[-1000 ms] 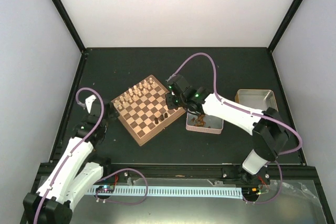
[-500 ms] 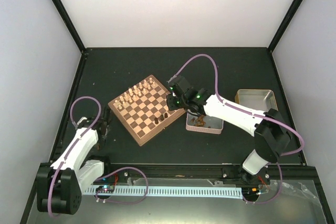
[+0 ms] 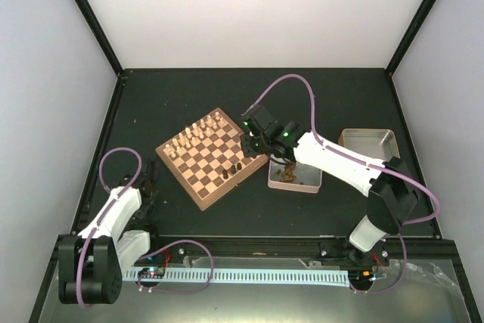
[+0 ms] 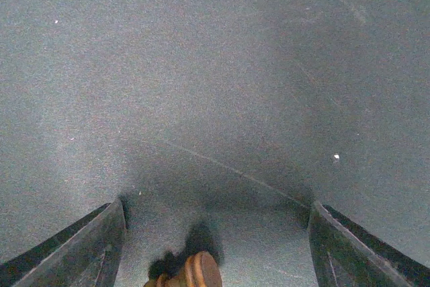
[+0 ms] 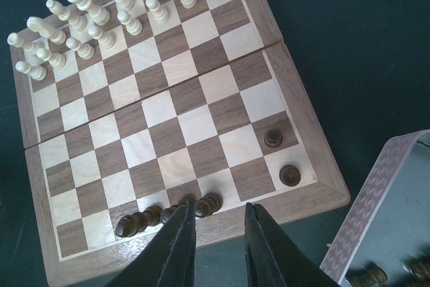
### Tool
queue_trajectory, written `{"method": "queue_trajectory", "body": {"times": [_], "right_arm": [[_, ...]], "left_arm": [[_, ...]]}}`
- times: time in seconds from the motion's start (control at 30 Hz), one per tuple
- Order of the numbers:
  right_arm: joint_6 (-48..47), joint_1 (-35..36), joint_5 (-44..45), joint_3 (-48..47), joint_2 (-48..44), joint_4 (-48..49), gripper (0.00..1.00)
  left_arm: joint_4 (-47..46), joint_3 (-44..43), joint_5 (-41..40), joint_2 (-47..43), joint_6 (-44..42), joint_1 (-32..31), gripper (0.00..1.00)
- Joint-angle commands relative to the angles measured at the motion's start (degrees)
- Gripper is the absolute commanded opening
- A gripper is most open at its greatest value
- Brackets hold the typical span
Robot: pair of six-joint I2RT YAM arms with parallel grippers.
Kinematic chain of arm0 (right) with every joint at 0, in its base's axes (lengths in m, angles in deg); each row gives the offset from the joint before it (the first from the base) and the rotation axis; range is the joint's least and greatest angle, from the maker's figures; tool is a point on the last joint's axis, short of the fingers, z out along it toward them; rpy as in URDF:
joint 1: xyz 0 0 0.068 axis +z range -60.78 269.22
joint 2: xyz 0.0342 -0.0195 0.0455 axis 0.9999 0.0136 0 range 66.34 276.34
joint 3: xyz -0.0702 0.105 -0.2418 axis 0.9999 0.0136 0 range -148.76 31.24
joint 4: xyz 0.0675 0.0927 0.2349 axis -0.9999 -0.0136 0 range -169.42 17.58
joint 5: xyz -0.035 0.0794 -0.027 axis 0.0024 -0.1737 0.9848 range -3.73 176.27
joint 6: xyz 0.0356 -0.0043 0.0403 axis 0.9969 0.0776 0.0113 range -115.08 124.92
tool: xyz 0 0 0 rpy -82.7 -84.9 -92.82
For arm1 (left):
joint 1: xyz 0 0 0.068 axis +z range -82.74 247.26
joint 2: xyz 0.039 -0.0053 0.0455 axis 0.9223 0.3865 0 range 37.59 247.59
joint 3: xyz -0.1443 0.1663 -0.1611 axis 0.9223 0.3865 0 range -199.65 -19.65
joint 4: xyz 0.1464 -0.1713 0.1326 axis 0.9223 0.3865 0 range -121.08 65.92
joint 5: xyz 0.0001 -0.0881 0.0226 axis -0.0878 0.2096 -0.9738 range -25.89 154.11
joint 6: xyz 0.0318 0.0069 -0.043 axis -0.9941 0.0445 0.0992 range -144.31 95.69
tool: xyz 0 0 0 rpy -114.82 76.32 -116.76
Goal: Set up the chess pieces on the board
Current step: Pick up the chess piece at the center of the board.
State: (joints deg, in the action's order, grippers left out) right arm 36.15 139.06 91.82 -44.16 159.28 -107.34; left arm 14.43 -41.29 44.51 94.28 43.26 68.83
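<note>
One board (image 5: pixel 168 132), two chess pieces (image 5: pixel 273 138) apart from their row, one tin (image 3: pixel 368 145)

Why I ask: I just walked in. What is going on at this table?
Two robot arms are setting up a chess game. The pale pieces stand in two rows at one side of the board. Only a few dark pieces sit along the opposite side, and more wait in the tray beside it. The right tool hovers there, jaws slightly apart. The left tool is open over the table, one dark piece between its fingers.
</note>
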Motion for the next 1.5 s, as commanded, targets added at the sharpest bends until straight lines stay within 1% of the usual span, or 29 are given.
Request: {"method": "queue_trajectory", "body": {"times": [0.0,0.17,0.37,0.47,0.63,0.87,1.03,1.17,1.37,1.47], "right_arm": [[0.85,0.24,1.64,-1.41,0.51,-2.31,0.23],[1.42,0.21,2.53,2.31,-2.59,0.29,0.23],[1.69,0.09,3.75,11.18,-9.85,5.78,0.23],[1.44,0.10,3.82,15.80,-13.82,8.76,0.23],[-0.15,0.06,3.32,20.81,-18.30,10.79,0.24],[-1.69,-0.01,2.83,26.21,-22.19,13.51,0.23],[-2.09,-0.35,1.93,28.75,-23.25,14.86,0.23],[-1.44,-0.33,1.32,30.41,-23.32,16.20,0.23],[-0.45,-0.46,1.91,31.86,-23.20,16.77,0.22],[-0.37,-0.60,2.27,31.89,-23.18,16.75,0.22]], "left_arm": [[-0.16,0.70,7.04,0.22,0.15,0.46,0.75],[1.80,-0.22,9.96,0.80,-0.48,0.41,0.69],[0.81,-0.58,17.11,0.41,-6.71,0.38,0.75],[1.12,0.05,19.15,-0.72,-8.37,0.44,0.74],[3.04,-0.32,20.02,-2.84,-9.58,0.40,0.71],[7.36,-3.06,17.23,-0.52,-10.66,0.46,0.66],[8.17,-4.10,17.17,3.17,-9.63,0.46,0.53],[8.89,-5.25,14.39,5.76,-7.57,0.46,0.48],[10.37,-7.00,9.56,8.17,-5.44,0.56,0.47],[10.48,-6.84,8.91,7.89,-4.49,0.92,0.48]]}}
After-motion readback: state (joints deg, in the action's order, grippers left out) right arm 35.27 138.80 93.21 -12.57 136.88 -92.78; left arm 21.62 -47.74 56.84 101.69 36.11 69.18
